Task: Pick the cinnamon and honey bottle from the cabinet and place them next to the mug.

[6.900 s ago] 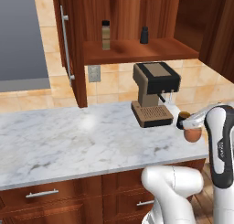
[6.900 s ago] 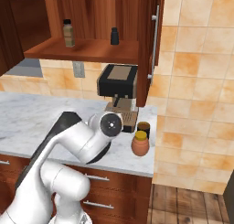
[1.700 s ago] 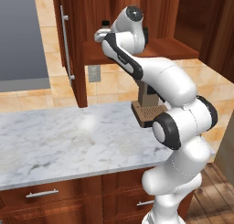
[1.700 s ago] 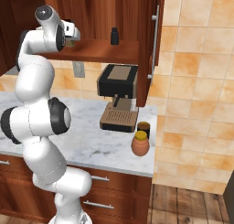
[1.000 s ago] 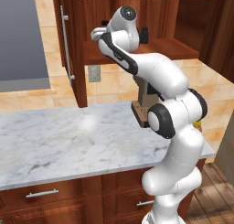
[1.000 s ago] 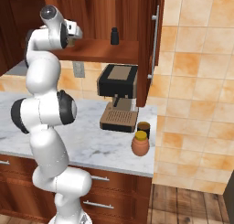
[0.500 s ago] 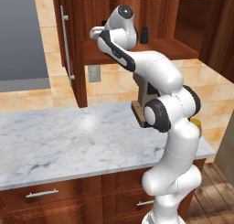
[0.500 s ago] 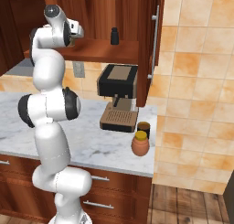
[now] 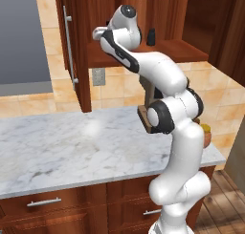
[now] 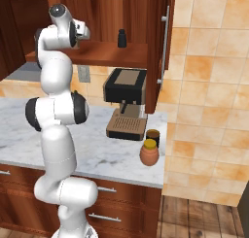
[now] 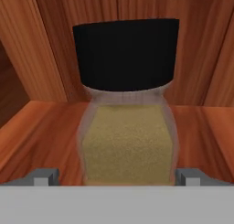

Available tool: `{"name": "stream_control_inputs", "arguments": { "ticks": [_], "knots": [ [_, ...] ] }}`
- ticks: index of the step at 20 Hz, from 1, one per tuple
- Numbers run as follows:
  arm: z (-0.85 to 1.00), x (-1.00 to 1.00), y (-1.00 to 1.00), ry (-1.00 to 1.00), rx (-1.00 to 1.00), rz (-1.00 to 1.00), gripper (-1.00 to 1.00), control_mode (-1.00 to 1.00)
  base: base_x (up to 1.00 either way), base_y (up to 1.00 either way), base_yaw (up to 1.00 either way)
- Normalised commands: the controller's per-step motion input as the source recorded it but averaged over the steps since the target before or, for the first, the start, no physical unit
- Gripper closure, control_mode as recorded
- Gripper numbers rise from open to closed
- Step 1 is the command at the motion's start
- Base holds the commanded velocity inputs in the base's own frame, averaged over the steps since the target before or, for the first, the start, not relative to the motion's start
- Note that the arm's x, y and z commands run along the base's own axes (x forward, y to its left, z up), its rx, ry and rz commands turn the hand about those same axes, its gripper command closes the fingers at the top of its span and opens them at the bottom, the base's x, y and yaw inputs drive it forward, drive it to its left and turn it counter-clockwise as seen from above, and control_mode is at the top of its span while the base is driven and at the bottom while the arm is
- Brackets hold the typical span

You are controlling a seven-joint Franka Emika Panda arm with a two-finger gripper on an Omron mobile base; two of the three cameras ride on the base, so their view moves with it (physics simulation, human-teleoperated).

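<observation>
Cinnamon (image 11: 127, 122), a tan bottle with a black cap, stands upright on the shelf of the cabinet (image 10: 112, 51), directly ahead of the jaws (image 11: 118, 176) and between them. The two fingertips (image 11: 45, 176) are spread wide, one on each side of the bottle's lower body, and whether they touch it cannot be told. Nothing is pinched. From the base cameras the hand (image 9: 101, 33) reaches into the open cabinet at shelf height. A small all-black bottle (image 10: 122, 38) stands further along the same shelf, well off to one side of the jaws. Far below them, on the marble surface (image 9: 62, 149), the honey bottle (image 10: 149, 153) sits just beside the mug (image 10: 152, 136), in front of the coffee machine (image 10: 125, 103).
</observation>
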Motion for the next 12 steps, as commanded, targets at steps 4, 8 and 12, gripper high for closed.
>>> {"name": "stream_control_inputs", "arguments": {
  "ticks": [4,8,12],
  "knots": [
    [0.00,0.00,0.00,0.00,0.00,0.00,1.00,-1.00,0.00,0.00,0.00],
    [0.00,0.00,0.00,0.00,0.00,0.00,1.00,-1.00,0.00,0.00,0.00],
    [0.00,-0.11,0.00,0.00,0.00,0.00,1.00,-1.00,0.00,0.00,0.00]
  ]
}}
